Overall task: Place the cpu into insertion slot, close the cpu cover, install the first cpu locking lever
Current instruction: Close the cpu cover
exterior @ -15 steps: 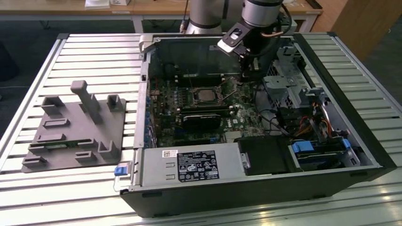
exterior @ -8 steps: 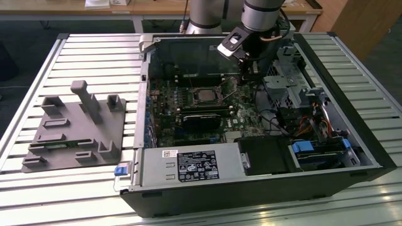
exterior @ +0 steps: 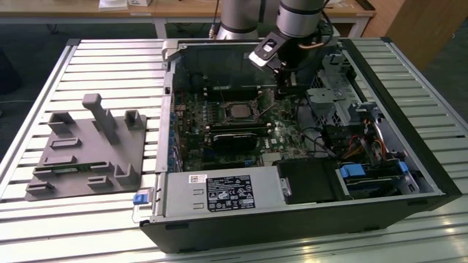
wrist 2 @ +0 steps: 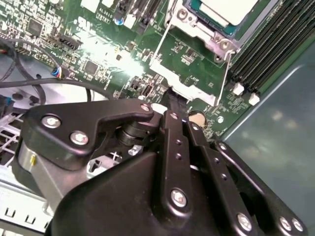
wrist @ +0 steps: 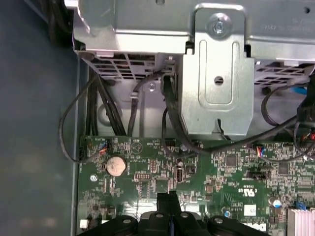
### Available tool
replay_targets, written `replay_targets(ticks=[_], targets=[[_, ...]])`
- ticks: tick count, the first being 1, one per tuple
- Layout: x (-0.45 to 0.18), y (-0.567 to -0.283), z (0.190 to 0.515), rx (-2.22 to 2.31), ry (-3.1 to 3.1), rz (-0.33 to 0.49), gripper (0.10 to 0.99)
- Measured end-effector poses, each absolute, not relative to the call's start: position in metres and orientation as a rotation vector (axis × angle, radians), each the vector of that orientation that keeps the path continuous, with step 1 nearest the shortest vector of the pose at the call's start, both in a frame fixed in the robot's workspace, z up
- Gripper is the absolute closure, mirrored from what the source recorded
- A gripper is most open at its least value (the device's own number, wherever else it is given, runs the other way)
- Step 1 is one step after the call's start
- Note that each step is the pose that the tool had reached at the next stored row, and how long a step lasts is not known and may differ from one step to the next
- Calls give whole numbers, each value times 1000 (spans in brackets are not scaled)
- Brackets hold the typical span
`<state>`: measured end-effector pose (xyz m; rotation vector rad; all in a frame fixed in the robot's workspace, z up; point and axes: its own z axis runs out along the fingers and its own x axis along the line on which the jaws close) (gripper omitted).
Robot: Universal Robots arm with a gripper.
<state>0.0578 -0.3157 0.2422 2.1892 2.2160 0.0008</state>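
We find our black two-fingered tool point(exterior: 285, 92), fingertips pressed together, low inside the open black computer case point(exterior: 292, 233), just to the exterior view's right of the silver-tan square cpu point(exterior: 238, 111), seated in the black square insertion slot point(exterior: 223, 111) at mid-frame.

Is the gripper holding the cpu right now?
No, in the second wrist view the cpu lies framed by the cpu cover on the motherboard, apart from the gripper.
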Motion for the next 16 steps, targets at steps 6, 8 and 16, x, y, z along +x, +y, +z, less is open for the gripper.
replay_targets(ticks=[6, 8, 16], targets=[[51, -316, 244, 2189, 2216, 1, 980], [47, -316, 244, 2189, 2216, 2, 980], [37, -316, 244, 2189, 2216, 1, 980]])
